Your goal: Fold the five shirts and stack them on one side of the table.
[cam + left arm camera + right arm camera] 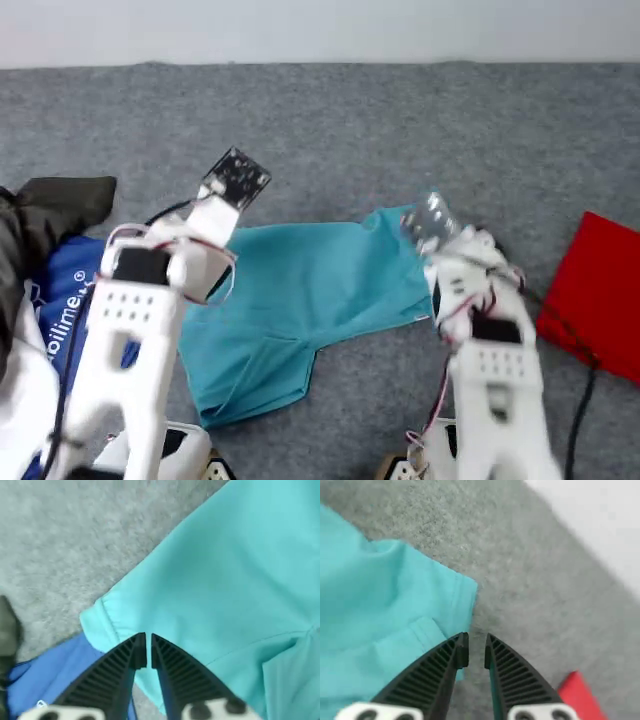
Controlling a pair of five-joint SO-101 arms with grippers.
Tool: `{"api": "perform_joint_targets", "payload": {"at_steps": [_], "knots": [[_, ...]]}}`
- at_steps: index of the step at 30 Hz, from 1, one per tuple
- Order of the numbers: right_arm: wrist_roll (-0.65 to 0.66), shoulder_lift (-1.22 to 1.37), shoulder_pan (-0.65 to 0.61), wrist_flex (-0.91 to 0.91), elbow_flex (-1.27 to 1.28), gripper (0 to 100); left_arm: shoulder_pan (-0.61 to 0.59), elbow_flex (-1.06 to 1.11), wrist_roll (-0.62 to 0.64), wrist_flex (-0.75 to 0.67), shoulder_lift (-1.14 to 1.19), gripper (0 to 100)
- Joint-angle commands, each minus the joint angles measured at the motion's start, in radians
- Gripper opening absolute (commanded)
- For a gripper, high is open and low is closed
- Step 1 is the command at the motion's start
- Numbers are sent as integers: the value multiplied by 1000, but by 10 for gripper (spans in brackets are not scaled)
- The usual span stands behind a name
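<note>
Centrally on the grey table lies the teal shirt, spread out but rumpled, with one part folded over near the front edge and a sleeve reaching toward the right arm. The left gripper is raised above the shirt's far left corner. In the left wrist view its jaws are closed to a thin slit with nothing between them, their tips over the hemmed corner of the teal cloth. The blue shirt lies just beside that corner, to the left of the teal one, partly under the left arm, and it carries white print. A dark shirt is bunched at the far left edge of the table, touching the blue one. The right gripper is at the teal shirt's right side. Its jaws are parted a little and hold nothing, with the tips at the edge of the sleeve hem, where the teal cloth meets bare table. The red shirt lies flat at the right edge of the table, well apart from the teal shirt and near the base of the right arm.
</note>
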Motion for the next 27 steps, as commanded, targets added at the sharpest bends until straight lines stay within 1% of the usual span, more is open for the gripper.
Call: {"api": "perform_joint_targets", "payload": {"at_steps": [1, 5, 10, 15, 21, 27], "knots": [[-127, 275, -10, 148, -328, 61, -2, -147, 41, 34, 143, 25], [-212, 527, -30, 289, -600, 61, -3, -246, 57, 38, 267, 16], [-224, 742, -76, 381, -839, 58, -3, -303, 55, 37, 416, 16], [-226, 908, -102, 383, -961, 58, -35, -360, 55, 35, 571, 16], [-219, 1066, -94, 383, -1057, 58, -114, -407, 52, -9, 736, 16], [-219, 1158, -39, 384, -1140, 58, -203, -430, 51, -6, 864, 16]]}}
